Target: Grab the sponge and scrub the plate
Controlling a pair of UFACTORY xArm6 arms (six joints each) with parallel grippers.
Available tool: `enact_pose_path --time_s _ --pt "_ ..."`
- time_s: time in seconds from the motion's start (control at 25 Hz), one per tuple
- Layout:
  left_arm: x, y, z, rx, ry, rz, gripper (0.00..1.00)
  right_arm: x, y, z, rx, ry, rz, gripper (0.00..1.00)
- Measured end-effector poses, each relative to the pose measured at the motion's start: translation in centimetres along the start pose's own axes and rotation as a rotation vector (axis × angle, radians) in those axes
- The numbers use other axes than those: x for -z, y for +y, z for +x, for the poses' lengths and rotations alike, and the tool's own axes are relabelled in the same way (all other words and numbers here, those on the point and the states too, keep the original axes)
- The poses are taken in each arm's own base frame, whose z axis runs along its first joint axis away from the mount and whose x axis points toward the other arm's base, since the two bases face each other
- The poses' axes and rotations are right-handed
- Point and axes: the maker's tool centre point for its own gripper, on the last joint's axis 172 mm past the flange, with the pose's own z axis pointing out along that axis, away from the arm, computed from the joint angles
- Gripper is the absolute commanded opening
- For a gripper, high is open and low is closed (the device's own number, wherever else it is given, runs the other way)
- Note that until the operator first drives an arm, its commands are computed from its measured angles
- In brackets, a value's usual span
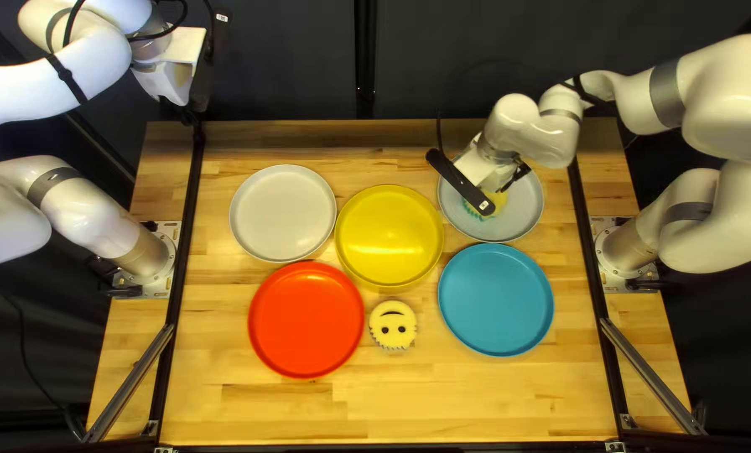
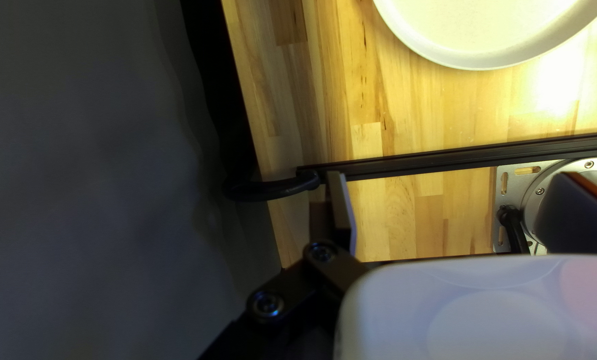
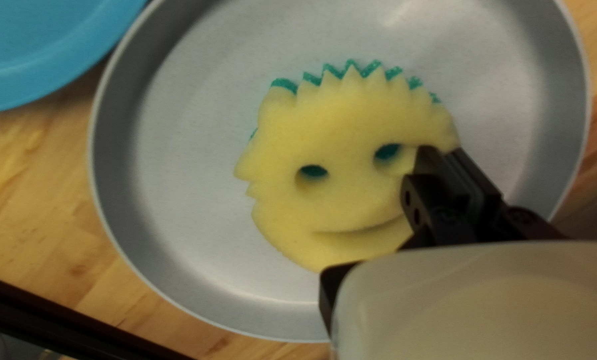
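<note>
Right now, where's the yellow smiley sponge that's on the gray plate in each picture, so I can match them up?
Top left view: right of the middle, toward the far edge; the smiley sponge is on the gray plate, partly covered.
Left wrist view: not in it.
Right wrist view: on that plate, partly hidden behind my right pincer.
Shared landmark: the wooden tabletop.

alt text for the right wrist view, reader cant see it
The right gripper at a yellow smiley-face sponge with jagged hair and a green underside, on a grey plate. Part of a blue plate shows beside it on the wooden table.
</note>
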Motion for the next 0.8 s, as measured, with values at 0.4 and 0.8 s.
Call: enact_pose_path --time_s 0.4,0.8 --pt "0.0 0.0 0.0 0.000 0.000 0.000 1.00 -0.1 -2.6 -0.7 0.006 0.006 0.007 0.00" --pt "0.0 0.0 0.0 0.000 0.000 0.000 1.00 0.1 -8.2 -2.1 0.020 -0.006 0.017 0.00"
